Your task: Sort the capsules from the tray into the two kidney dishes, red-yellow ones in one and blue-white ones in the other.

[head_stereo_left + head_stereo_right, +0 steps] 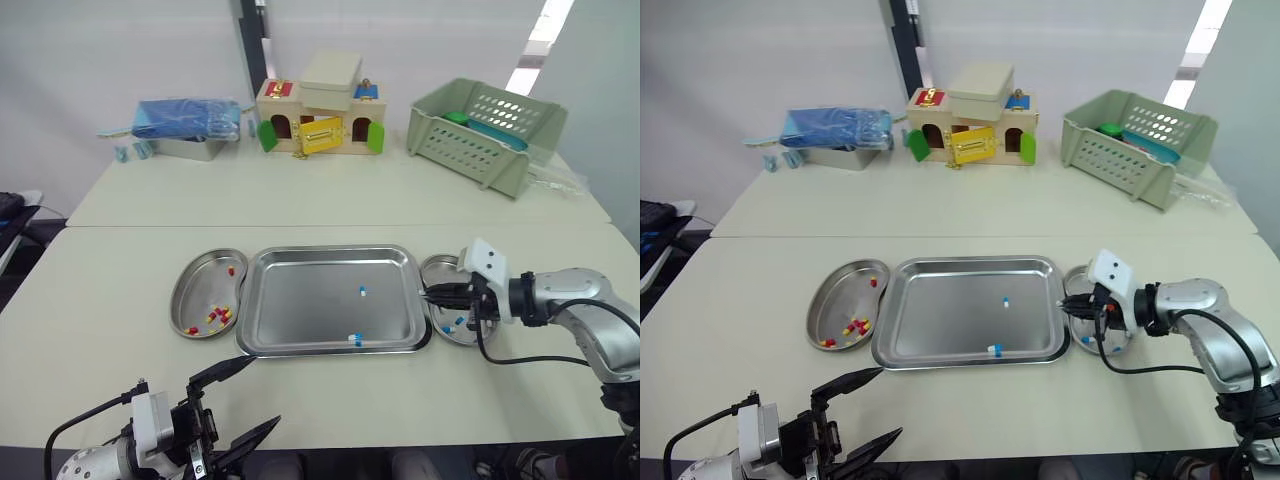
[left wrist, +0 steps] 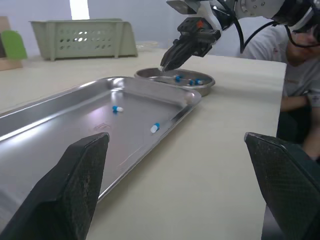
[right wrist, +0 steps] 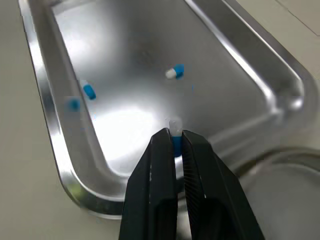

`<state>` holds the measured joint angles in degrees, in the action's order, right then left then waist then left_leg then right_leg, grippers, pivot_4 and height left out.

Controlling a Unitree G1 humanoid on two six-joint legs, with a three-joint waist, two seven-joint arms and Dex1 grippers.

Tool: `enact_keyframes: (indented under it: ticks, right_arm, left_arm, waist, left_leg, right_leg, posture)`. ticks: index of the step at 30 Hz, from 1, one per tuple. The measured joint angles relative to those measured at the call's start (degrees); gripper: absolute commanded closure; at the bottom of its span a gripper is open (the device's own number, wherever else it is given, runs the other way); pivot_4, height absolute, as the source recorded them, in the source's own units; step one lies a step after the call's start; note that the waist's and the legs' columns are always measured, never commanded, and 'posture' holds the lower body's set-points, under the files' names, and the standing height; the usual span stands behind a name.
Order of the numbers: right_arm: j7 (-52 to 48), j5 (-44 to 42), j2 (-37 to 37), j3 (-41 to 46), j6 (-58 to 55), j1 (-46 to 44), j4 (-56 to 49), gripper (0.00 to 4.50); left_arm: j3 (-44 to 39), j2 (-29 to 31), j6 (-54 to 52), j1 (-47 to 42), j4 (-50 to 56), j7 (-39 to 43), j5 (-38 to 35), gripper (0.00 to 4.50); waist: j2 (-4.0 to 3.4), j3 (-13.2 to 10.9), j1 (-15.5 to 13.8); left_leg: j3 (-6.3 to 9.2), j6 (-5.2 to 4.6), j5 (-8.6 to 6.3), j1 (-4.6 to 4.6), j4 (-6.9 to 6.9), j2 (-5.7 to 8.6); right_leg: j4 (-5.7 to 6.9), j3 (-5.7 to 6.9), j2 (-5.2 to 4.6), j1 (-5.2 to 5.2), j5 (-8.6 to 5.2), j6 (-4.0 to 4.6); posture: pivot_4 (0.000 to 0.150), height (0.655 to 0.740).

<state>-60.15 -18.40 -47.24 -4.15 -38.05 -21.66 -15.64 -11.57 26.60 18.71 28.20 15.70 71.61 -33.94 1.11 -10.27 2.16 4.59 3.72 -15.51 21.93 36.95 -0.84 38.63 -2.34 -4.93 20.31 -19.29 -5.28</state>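
Observation:
My right gripper (image 1: 428, 296) is shut on a blue-white capsule (image 3: 175, 124). It hovers low where the steel tray's (image 1: 330, 251) right rim meets the right kidney dish (image 1: 437, 270). That dish holds several blue-white capsules (image 1: 449, 327). Two blue-white capsules lie in the tray, one near the middle right (image 1: 362, 291) and one by the front rim (image 1: 354, 339). The left kidney dish (image 1: 193, 290) holds several red-yellow capsules (image 1: 217, 316). My left gripper (image 1: 262, 395) is open over the table's near edge, in front of the tray, holding nothing.
At the back of the far table stand a green slatted basket (image 1: 487, 132), a wooden toy house (image 1: 320, 115) and a metal box with blue cloth (image 1: 188, 125). A person (image 2: 300, 60) sits beyond the table's right end in the left wrist view.

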Motion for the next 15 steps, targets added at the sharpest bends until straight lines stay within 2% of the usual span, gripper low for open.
enact_keyframes:
  ticks: [2,3,5,15]
  right_arm:
    - [-1.30,-0.95,-1.85,2.13,1.24,2.05,-0.11,4.49]
    - [-3.18,-0.76,-6.57,5.47,2.44,7.61,1.12,4.49]
    - [-3.57,-0.48,-9.53,8.83,3.23,10.25,3.33,4.49]
    - [-2.73,1.29,-10.64,9.74,5.41,13.43,3.72,4.49]
  left_arm:
    - [0.79,0.29,-0.57,-1.40,0.08,0.50,-0.07,0.00]
    - [2.29,0.97,-1.26,-3.60,0.11,1.44,-0.43,0.00]
    - [2.73,1.47,-2.17,-4.25,0.01,2.06,-1.19,0.00]
    - [4.51,1.97,-2.29,-6.16,-0.40,3.53,-1.45,0.00]
  waist:
    - [-0.04,-0.02,0.53]
    - [-0.09,-0.05,-0.50]
    - [-0.04,-0.08,-0.61]
    - [-0.06,-0.08,-0.31]
  left_leg:
    - [0.05,0.00,0.00,-0.03,-0.03,-0.05]
    - [0.05,0.00,0.00,0.07,0.00,0.03]
    - [-0.01,0.00,0.00,0.07,0.03,0.03]
    - [0.00,0.00,0.00,-0.02,0.01,0.00]
  right_leg:
    - [0.02,0.05,0.07,-0.04,-0.01,0.02]
    - [-0.06,0.12,-0.03,-0.07,-0.02,0.00]
    - [-0.10,0.03,-0.05,-0.10,0.01,-0.03]
    - [-0.05,-0.01,0.01,-0.11,0.00,-0.02]
  posture:
    - [0.150,0.7400]
    - [0.150,0.7400]
    - [0.150,0.7400]
    - [0.150,0.7400]
